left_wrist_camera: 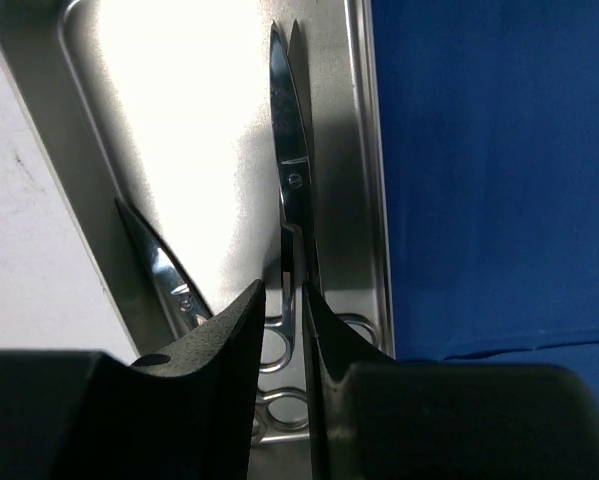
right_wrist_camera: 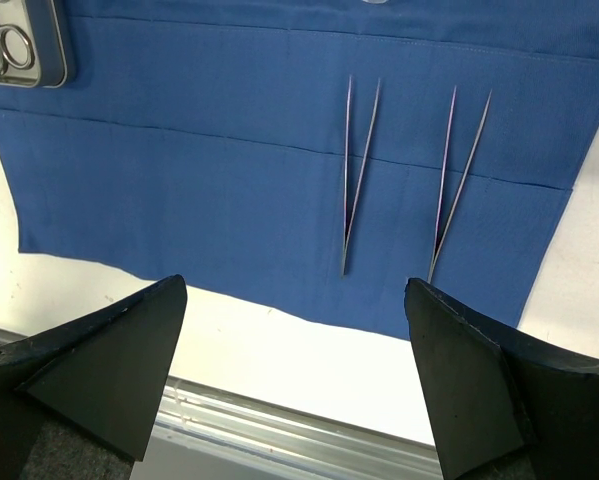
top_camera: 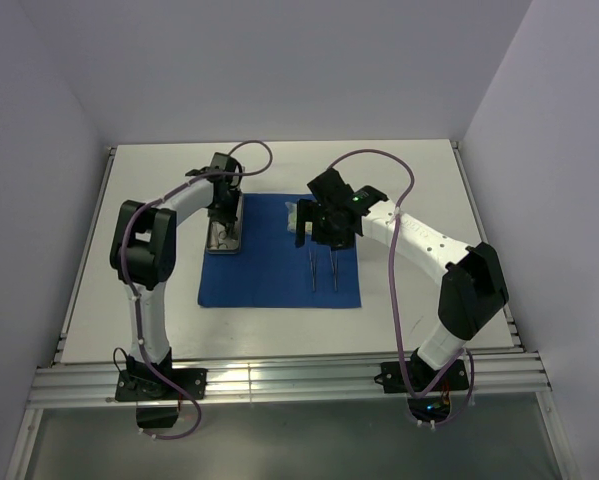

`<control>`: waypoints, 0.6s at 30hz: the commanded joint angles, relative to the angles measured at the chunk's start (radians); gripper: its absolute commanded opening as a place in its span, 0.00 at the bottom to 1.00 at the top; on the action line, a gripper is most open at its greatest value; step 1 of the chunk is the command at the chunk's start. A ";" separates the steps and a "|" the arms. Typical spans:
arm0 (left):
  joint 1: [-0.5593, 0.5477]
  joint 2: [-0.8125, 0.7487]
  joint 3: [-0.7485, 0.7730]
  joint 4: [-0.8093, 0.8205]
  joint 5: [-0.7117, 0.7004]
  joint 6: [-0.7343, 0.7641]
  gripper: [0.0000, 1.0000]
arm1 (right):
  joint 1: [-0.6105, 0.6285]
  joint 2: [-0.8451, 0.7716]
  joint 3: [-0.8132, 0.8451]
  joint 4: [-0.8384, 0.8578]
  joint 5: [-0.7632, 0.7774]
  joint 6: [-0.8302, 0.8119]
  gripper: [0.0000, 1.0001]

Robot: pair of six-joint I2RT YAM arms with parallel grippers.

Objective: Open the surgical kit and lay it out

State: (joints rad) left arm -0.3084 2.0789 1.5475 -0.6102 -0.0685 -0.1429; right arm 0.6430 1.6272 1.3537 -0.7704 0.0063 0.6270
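Left wrist: one of two shiny steel scissors [left_wrist_camera: 291,180] is between the left gripper's parted fingers; the right gripper [right_wrist_camera: 295,288] is spread wide near two slender tweezers [right_wrist_camera: 359,170].

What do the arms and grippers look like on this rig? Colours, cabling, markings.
Both the left arm and right arm have white tubular links with black joint housings. A mauve cable loops along each. The left gripper and right gripper have matte black wedge-shaped fingers. A small green light glows near the right wrist. No legible markings.

White table [top_camera: 399,170], pale walls [top_camera: 279,60], slotted metal rail [top_camera: 299,380] along near edge, possibly aluminium
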 commanded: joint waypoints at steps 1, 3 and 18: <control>-0.006 0.026 0.033 -0.014 -0.007 0.012 0.26 | -0.011 -0.001 0.001 0.025 0.000 -0.015 0.97; -0.008 0.036 0.028 -0.016 -0.002 0.011 0.25 | -0.013 0.000 0.001 0.026 0.000 -0.016 0.97; -0.008 0.098 0.042 -0.092 -0.010 -0.007 0.00 | -0.016 0.016 0.019 0.033 -0.002 -0.015 0.97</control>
State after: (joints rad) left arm -0.3141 2.1193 1.5875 -0.6304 -0.0799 -0.1436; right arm 0.6350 1.6279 1.3537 -0.7700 0.0059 0.6254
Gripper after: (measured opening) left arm 0.029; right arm 0.972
